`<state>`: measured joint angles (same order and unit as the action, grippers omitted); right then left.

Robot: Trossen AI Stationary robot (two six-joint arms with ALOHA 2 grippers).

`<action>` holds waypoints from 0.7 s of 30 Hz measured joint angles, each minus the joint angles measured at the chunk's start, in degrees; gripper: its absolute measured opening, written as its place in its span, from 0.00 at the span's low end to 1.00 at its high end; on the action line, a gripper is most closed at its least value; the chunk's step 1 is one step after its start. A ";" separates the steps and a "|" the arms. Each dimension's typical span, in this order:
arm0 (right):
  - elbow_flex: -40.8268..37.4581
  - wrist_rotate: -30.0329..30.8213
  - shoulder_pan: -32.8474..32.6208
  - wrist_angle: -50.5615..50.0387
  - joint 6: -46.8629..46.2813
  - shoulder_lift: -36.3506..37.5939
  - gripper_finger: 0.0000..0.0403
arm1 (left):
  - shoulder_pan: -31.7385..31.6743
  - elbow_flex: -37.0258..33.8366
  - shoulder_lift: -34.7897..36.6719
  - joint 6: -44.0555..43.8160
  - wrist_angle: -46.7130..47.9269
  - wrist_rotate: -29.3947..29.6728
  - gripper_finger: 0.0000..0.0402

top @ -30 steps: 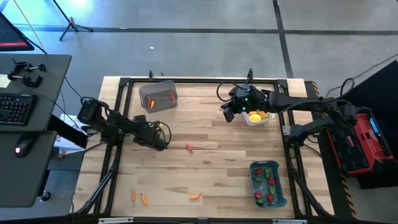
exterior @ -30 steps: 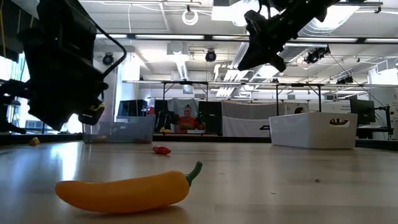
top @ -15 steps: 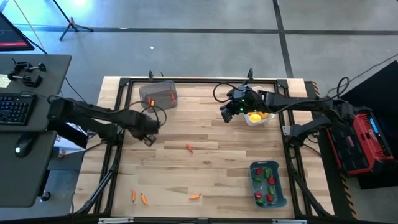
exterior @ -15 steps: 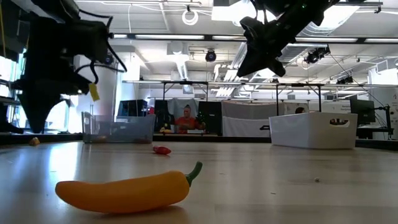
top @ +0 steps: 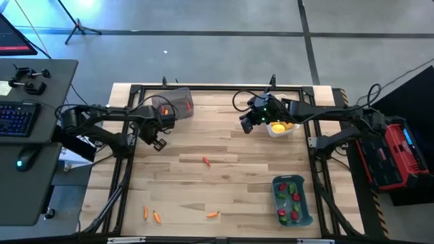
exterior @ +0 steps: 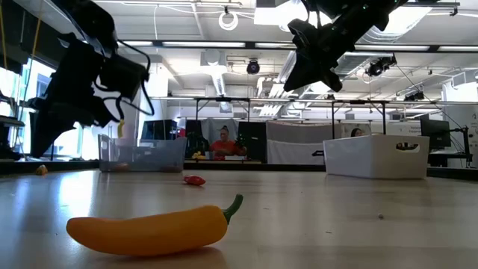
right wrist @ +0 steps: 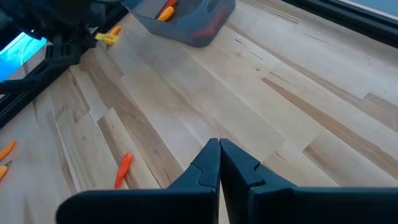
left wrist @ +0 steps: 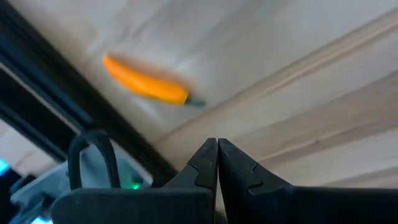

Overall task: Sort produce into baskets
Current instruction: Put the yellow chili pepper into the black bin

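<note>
Scene: a wooden table (top: 230, 146) is being viewed from above, with two dark robot arms reaching in and three small bins standing on it.

Grey bin: the clear smoky grey bin (top: 173, 104) is sitting near the far left corner, holding at least one orange chili pepper — its full contents are hard to make out.

White bin: the white bin (top: 283, 129) is standing at the far right, holding yellow-orange fruits (top: 279, 126).

Blue-grey bin: the blue-grey bin (top: 293, 200) is sitting near the right front, filled with red and green peppers (top: 291, 198).

Loose produce: a small red chili pepper is lying mid-table, an orange one near the front edge, and two orange ones at the front left.

Left gripper: the left gripper (top: 158, 141) is hovering just beside the grey bin, its fingers pressed together on nothing.

Right gripper: the right gripper (top: 247, 125) is hanging just beside the white bin, pinched closed and empty.

Progress: judging by the layout, the fruits and other peppers are looking sorted — only the four loose chili peppers seem to be waiting, probably for the grey bin.
</note>
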<state>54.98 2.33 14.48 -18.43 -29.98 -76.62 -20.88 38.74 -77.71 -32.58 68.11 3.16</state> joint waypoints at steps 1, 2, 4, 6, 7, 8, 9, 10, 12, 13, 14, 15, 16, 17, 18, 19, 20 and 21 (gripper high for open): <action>0.00 0.00 -0.01 0.00 0.00 0.00 0.00 | -0.98 0.01 -1.14 1.17 0.69 -0.71 0.00; 0.00 0.00 -0.03 -0.01 0.00 0.00 0.00 | -1.62 0.02 -2.23 2.08 1.33 -0.99 0.00; 0.00 0.02 -0.20 -0.01 0.00 0.00 0.00 | -2.27 0.02 -3.60 3.51 2.08 0.65 0.00; 0.00 0.02 -0.34 -0.03 0.00 0.00 0.00 | -2.82 0.04 -4.12 4.08 1.91 3.32 0.00; 0.00 0.02 -0.48 -0.03 0.00 0.00 0.00 | -3.11 0.04 -4.24 3.38 1.69 4.46 0.00; 0.01 0.02 -0.67 -0.03 0.00 0.00 0.00 | -3.41 0.04 -4.24 2.58 1.35 5.59 0.00; 0.00 0.02 -0.78 -0.03 0.07 0.00 0.00 | -3.67 0.04 -4.23 1.43 1.18 7.09 0.00; 0.00 0.03 -1.00 -0.03 0.25 0.00 0.00 | -3.96 0.04 -4.19 0.21 1.21 8.78 0.00; 0.00 0.04 -1.46 -0.05 0.27 0.00 0.00 | -4.09 0.04 -4.13 -1.79 1.25 11.92 0.00; 0.00 0.02 -1.64 -0.05 0.28 0.00 0.00 | -4.07 0.04 -4.13 -2.74 1.19 12.74 0.00; 0.00 0.04 -1.84 -0.05 0.30 0.00 0.00 | -4.07 0.04 -4.13 -3.10 0.99 13.01 0.00; 0.00 0.04 -1.98 -0.05 0.33 0.00 0.00 | -4.07 0.04 -4.13 -3.21 0.45 13.05 0.00; 0.00 0.04 -2.15 -0.07 0.35 0.00 0.00 | -4.07 0.04 -4.13 -3.44 -0.36 13.05 0.00; 0.00 0.04 -2.29 -0.07 0.36 0.00 0.00 | -4.07 0.04 -4.13 -4.03 -1.41 13.06 0.00; 0.00 0.04 -2.41 -0.07 0.38 0.00 0.00 | -4.07 0.04 -4.13 -4.69 -2.40 13.05 0.00; 0.00 0.04 -2.53 -0.07 0.42 0.00 0.00 | -4.07 0.04 -4.13 -5.33 -2.96 13.07 0.00; 0.02 0.04 -2.54 -0.08 0.49 0.00 0.00 | -4.07 0.04 -4.13 -6.09 -3.10 13.05 0.00; 0.00 0.04 -2.61 -0.12 0.53 0.00 0.00 | -4.07 0.04 -4.13 -6.59 -2.94 12.67 0.00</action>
<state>54.98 2.37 11.87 -18.55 -29.45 -76.62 -24.95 38.79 -81.84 -39.16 65.18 15.82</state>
